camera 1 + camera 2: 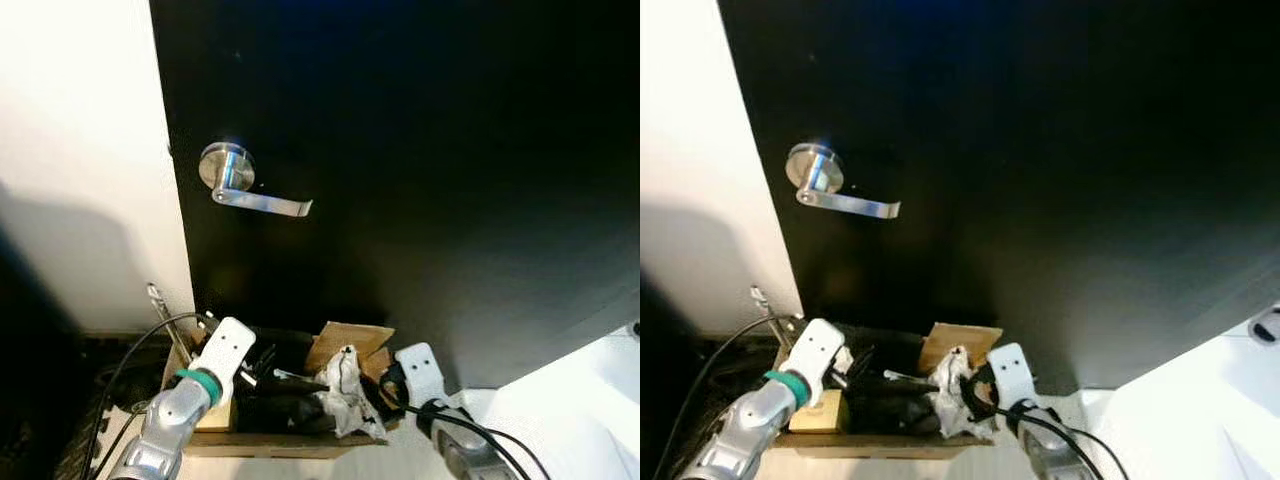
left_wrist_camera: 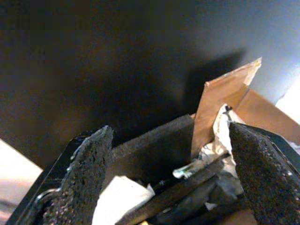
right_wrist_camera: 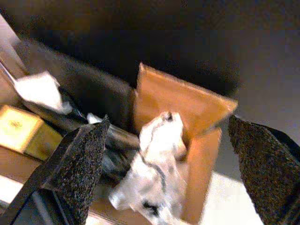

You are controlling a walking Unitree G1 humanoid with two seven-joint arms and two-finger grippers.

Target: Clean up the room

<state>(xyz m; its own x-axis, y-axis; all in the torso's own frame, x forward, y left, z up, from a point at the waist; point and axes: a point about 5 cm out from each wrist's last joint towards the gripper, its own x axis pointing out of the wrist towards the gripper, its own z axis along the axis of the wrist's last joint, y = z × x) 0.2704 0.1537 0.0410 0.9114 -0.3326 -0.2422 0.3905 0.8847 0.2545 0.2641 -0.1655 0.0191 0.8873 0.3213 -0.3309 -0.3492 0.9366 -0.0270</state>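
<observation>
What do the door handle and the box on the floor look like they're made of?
The door handle looks like brushed or satin metal: silvery with soft highlights. The box looks like plain corrugated cardboard: matte brown with a bent flap. It holds crumpled white paper, or possibly plastic.

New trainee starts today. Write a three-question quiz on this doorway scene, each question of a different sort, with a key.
1. True or false: the lever handle on the black door lies roughly level.
2. Which lies in the cardboard box? A) a crumpled white wrapper B) a red ball C) a green bottle
3. Fill in: the left gripper and the right gripper each have their fingers ____.

Key
1. True; its free end points toward the robot's right.
2. A; the crumpled white wrapper lies among dark rubbish.
3. open; the box's contents show between the fingers in each wrist view.
</observation>
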